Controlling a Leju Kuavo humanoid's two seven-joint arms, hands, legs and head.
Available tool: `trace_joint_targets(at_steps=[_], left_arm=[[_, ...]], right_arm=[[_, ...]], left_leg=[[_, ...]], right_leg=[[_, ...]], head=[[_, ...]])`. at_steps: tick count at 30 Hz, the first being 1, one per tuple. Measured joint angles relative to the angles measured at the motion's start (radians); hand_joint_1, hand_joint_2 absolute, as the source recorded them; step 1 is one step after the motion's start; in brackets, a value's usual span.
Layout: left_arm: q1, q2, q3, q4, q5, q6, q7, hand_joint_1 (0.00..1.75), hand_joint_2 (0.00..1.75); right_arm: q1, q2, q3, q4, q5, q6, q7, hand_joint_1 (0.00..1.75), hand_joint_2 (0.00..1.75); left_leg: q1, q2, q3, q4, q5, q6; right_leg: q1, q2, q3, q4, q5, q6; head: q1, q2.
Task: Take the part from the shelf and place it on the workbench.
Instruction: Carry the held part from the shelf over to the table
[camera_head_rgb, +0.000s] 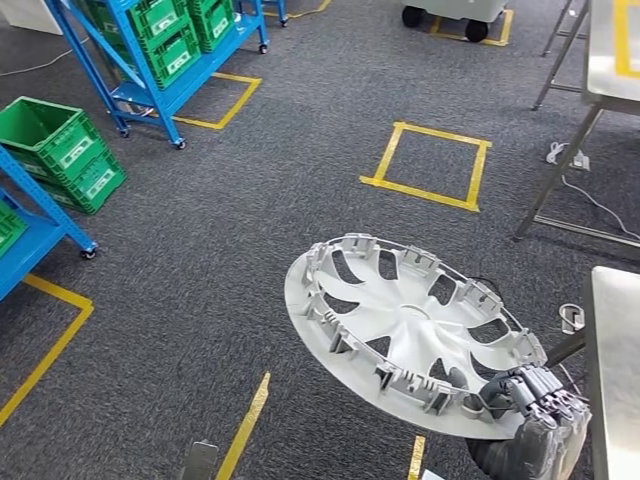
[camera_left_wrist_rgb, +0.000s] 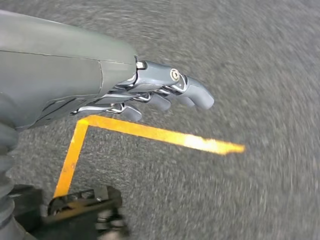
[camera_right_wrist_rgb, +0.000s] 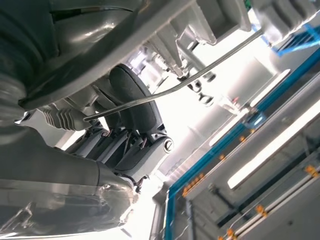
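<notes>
The part is a large silver-grey wheel cover (camera_head_rgb: 411, 330), round with curved spokes and clips along its rim, held tilted above the carpet. My right hand (camera_head_rgb: 532, 415) grips its near right rim, fingers curled over the edge. Up close in the right wrist view, the cover's rim and wire ring (camera_right_wrist_rgb: 177, 85) lie against the dark fingers of that hand (camera_right_wrist_rgb: 132, 135). My left hand (camera_left_wrist_rgb: 166, 92) hangs above the floor with its fingers extended side by side and nothing in them. A steel workbench (camera_head_rgb: 613, 370) shows its corner at the right edge.
Blue wheeled shelves with green crates (camera_head_rgb: 170, 45) stand at the back left, another blue shelf (camera_head_rgb: 30, 235) at the left edge. Green crates (camera_head_rgb: 64, 150) sit on the floor. Yellow tape squares (camera_head_rgb: 430, 165) mark the grey carpet. A second metal table (camera_head_rgb: 596, 70) stands at the far right, with a cable (camera_head_rgb: 573, 160) beneath it.
</notes>
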Motion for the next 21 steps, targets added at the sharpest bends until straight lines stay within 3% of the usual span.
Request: trace_joint_targets(at_steps=[1, 2, 3, 5, 7, 9, 11, 13, 15, 17, 18, 19, 21], left_arm=[[0.001, -0.001, 0.0, 0.0, -0.001, 0.001, 0.001, 0.0, 1.75], [0.001, -0.001, -0.001, 0.0, -0.001, 0.002, 0.002, 0.0, 1.75], [0.001, 0.0, -0.001, 0.0, -0.001, 0.002, 0.003, 0.0, 1.75], [0.0, 0.002, -0.001, 0.0, 0.009, 0.003, 0.001, 0.0, 1.75], [0.001, 0.012, 0.003, 0.0, 0.035, -0.005, -0.005, 0.0, 1.75], [0.004, 0.026, 0.008, 0.0, 0.056, -0.022, -0.011, 0.0, 1.75], [0.007, 0.035, 0.01, 0.0, 0.064, -0.033, -0.013, 0.0, 1.75], [0.01, 0.042, 0.011, 0.0, 0.066, -0.035, -0.013, 0.0, 1.75], [0.017, 0.046, 0.011, 0.0, 0.063, -0.033, -0.013, 0.0, 1.75], [0.023, 0.049, 0.012, 0.0, 0.057, -0.031, -0.012, 0.0, 1.75], [0.024, 0.05, 0.012, 0.0, 0.053, -0.03, -0.011, 0.0, 1.75], [0.024, 0.05, 0.012, 0.0, 0.05, -0.029, -0.011, 0.0, 1.75], [0.022, 0.052, 0.012, 0.0, 0.045, -0.028, -0.01, 0.0, 1.75]], right_arm=[[-0.001, 0.0, -0.004, 0.0, -0.006, 0.0, -0.002, 1.75, 1.75], [-0.001, 0.001, -0.01, 0.0, -0.011, 0.0, -0.006, 1.75, 1.75], [-0.001, 0.001, -0.015, 0.0, -0.017, 0.0, -0.01, 1.75, 1.75], [-0.003, 0.002, -0.026, 0.0, -0.027, 0.0, -0.025, 1.75, 1.75], [-0.02, 0.004, -0.033, 0.003, -0.025, 0.0, -0.046, 1.75, 1.75], [-0.054, 0.013, -0.035, 0.009, 0.001, 0.0, -0.058, 1.75, 1.75], [-0.081, 0.029, -0.037, 0.009, 0.03, 0.0, -0.062, 1.75, 1.75], [-0.095, 0.041, -0.04, -0.003, 0.038, 0.0, -0.063, 1.75, 1.75], [-0.108, 0.046, -0.042, -0.024, 0.026, 0.0, -0.065, 1.75, 1.75], [-0.119, 0.048, -0.046, -0.055, 0.004, 0.0, -0.066, 1.75, 1.75], [-0.123, 0.049, -0.049, -0.074, -0.008, 0.0, -0.066, 1.75, 1.75], [-0.129, 0.05, -0.054, -0.095, -0.018, 0.0, -0.066, 1.75, 1.75], [-0.14, 0.053, -0.064, -0.133, -0.032, 0.0, -0.066, 1.75, 1.75]], left_leg=[[-0.001, -0.009, -0.033, 0.067, -0.025, 0.004], [-0.003, -0.013, -0.058, 0.11, -0.031, 0.009], [-0.007, -0.016, -0.066, 0.117, -0.017, 0.017], [-0.02, -0.033, -0.033, 0.025, 0.06, 0.039], [-0.032, -0.078, 0.013, -0.093, 0.126, 0.063], [-0.035, -0.102, 0.03, -0.142, 0.139, 0.076], [-0.033, -0.079, 0.041, -0.171, 0.14, 0.075], [-0.026, -0.054, 0.054, -0.204, 0.149, 0.07], [-0.022, -0.031, 0.06, -0.217, 0.153, 0.066], [-0.021, -0.003, 0.06, -0.216, 0.15, 0.061], [-0.018, 0.01, 0.061, -0.214, 0.147, 0.056], [-0.015, 0.024, 0.063, -0.211, 0.143, 0.05], [-0.008, 0.045, 0.067, -0.201, 0.131, 0.035]], right_leg=[[0.004, 0.014, -0.001, 0.0, 0.001, -0.003], [0.008, 0.028, -0.001, 0.0, 0.001, -0.006], [0.012, 0.043, -0.001, 0.0, 0.002, -0.007], [0.017, 0.071, 0.001, 0.0, 0.003, -0.009], [0.017, 0.097, 0.0, 0.001, 0.005, -0.009], [0.013, 0.122, -0.009, 0.001, 0.01, -0.003], [0.012, 0.135, -0.02, -0.002, 0.016, 0.006], [0.017, 0.093, -0.043, 0.031, -0.007, 0.013], [0.016, 0.032, -0.095, 0.133, -0.064, 0.022], [0.006, 0.009, -0.148, 0.241, -0.104, 0.036], [-0.001, 0.004, -0.153, 0.253, -0.099, 0.044], [-0.007, -0.003, -0.14, 0.231, -0.077, 0.052], [-0.015, -0.039, -0.069, 0.103, -0.019, 0.068]], head=[[-0.001, 0.0], [-0.001, 0.0], [-0.001, 0.0], [0.0, 0.0], [0.0, 0.0], [-0.003, 0.0], [-0.006, 0.0], [-0.003, 0.0], [0.002, 0.0], [0.004, 0.0], [0.004, 0.0], [0.005, 0.0], [0.006, 0.0]])
